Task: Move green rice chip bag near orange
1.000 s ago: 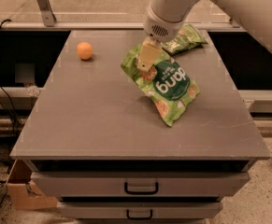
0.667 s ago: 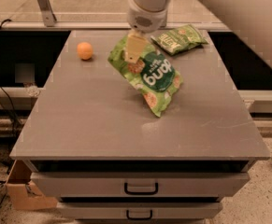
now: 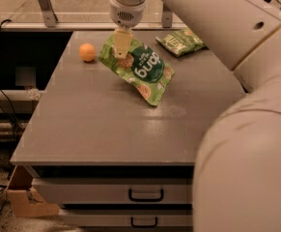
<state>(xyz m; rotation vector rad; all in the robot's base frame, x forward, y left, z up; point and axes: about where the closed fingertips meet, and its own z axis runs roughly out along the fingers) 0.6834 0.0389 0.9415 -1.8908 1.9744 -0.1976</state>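
The green rice chip bag [image 3: 142,72] is light green and crinkly, with a dark round "dong" label. It hangs tilted over the grey table top [image 3: 106,124], its lower corner close to the surface. My gripper [image 3: 121,45] is shut on the bag's upper left edge, coming down from the white arm above. The orange [image 3: 87,52] is a small round fruit on the table, just left of the bag and the gripper, a short gap away.
A smaller, darker green chip bag [image 3: 181,41] lies at the table's back right. My white arm [image 3: 236,81] fills the right side of the view. Drawers with black handles [image 3: 146,195] sit below the front edge. A cardboard box [image 3: 26,197] stands at the lower left.
My gripper has carried the green rice chip bag leftward across the table, toward the orange. The orange and the darker bag have not moved.
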